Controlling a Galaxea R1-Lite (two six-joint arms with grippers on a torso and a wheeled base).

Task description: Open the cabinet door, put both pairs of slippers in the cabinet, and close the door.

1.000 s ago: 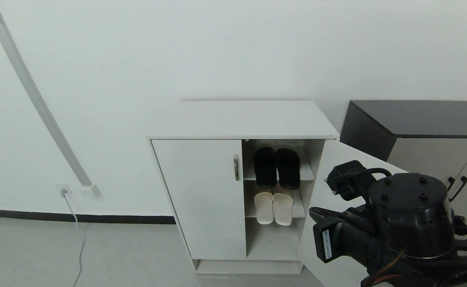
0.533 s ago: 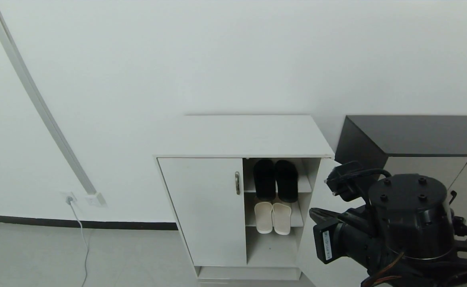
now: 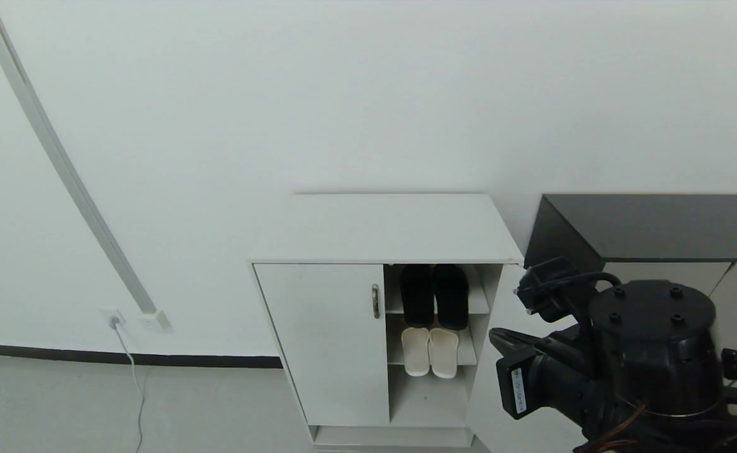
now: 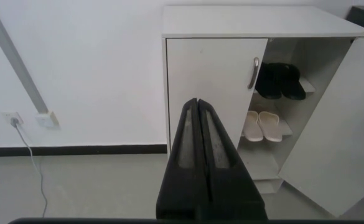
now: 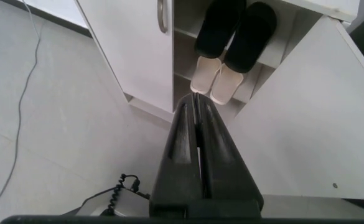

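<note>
Both pairs are sitting inside the cabinet: black slippers on the upper shelf, white slippers just below. The right door is standing open, not yet closed. The left gripper and right gripper are holding their fingers together, empty, probably ready for pushing it.

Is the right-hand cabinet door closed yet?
No, the right door stands swung open, and the black slippers and white slippers show inside the cabinet.

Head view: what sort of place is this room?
Probably a home or office entryway: a white shoe cabinet holding black slippers and white slippers, beside a wall socket.
</note>
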